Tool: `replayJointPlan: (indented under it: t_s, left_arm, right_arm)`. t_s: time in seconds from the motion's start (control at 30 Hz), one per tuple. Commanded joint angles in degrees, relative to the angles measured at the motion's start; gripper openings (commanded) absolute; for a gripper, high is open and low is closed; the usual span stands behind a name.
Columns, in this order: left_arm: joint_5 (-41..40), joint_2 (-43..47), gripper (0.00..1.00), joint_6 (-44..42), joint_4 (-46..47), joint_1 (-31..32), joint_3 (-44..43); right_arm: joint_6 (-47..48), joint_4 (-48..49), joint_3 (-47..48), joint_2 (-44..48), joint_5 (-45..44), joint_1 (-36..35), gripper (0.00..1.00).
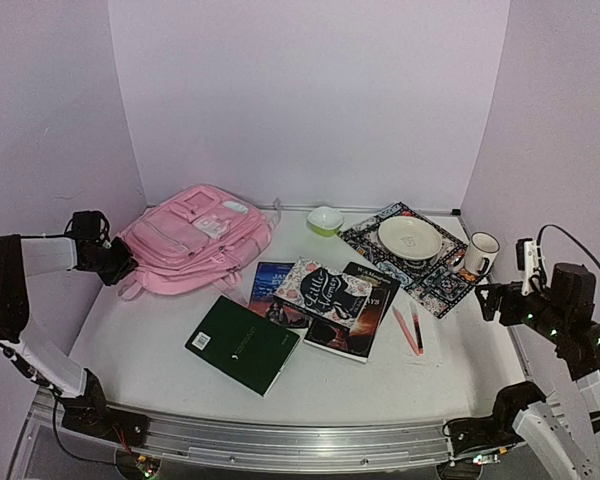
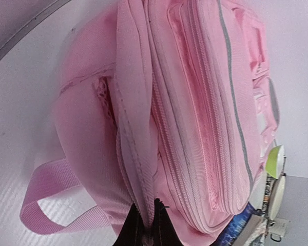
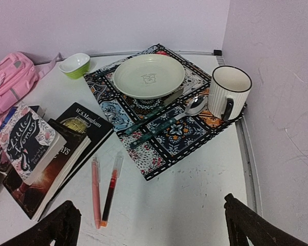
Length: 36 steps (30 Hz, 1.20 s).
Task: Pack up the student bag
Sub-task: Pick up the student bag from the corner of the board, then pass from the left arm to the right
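The pink student bag [image 1: 195, 240] lies flat at the back left of the table and fills the left wrist view [image 2: 195, 102]. My left gripper [image 1: 120, 265] is at the bag's left end, shut on a piped seam fold of its fabric [image 2: 146, 220]. My right gripper [image 1: 490, 300] is open and empty, held above the table at the right [image 3: 151, 225]. A green book [image 1: 242, 343], a pile of paperbacks [image 1: 325, 292] and two pens [image 1: 412, 328] lie mid-table. The books [image 3: 28, 143] and pens [image 3: 96, 192] also show in the right wrist view.
A patterned placemat [image 1: 435, 285] at the back right holds a plate [image 1: 410, 238], cutlery [image 3: 159, 120] and a white mug [image 1: 481, 252]. A small green bowl [image 1: 325, 219] sits by the back wall. Purple walls close in the back and both sides.
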<state>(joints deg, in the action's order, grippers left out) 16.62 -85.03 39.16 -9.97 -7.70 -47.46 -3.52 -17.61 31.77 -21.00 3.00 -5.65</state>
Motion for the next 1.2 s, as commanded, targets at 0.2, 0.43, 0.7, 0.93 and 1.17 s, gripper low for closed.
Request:
replayJointPlan:
  t_s: [0.2,0.43,0.7,0.93,1.17]
  left_arm:
    - [14.54,16.71,0.00,10.88,4.87,0.58,1.44]
    - [12.24,25.31,0.00,16.23,5.07,4.73,1.53]
    - [4.98,27.93,0.00,23.86,8.31,16.58,1.68]
    - [-1.79,28.30,0.00,25.47,9.73,24.51,2.00]
    - [-8.28,27.32,0.00,26.36,9.72,32.53,1.54]
  right_arm:
    - [-17.35,-7.81,13.27,-20.16,5.34,0.20,0.98]
    - [-18.63,-1.28,11.71,-23.73,17.43,0.18,0.98]
    - [-24.22,7.08,12.31,-30.59,22.98,0.16,0.98]
    - [-30.13,17.05,14.41,-36.99,23.06,-9.25,0.98]
    - [-40.18,29.79,16.72,-47.46,11.42,-28.15,0.98]
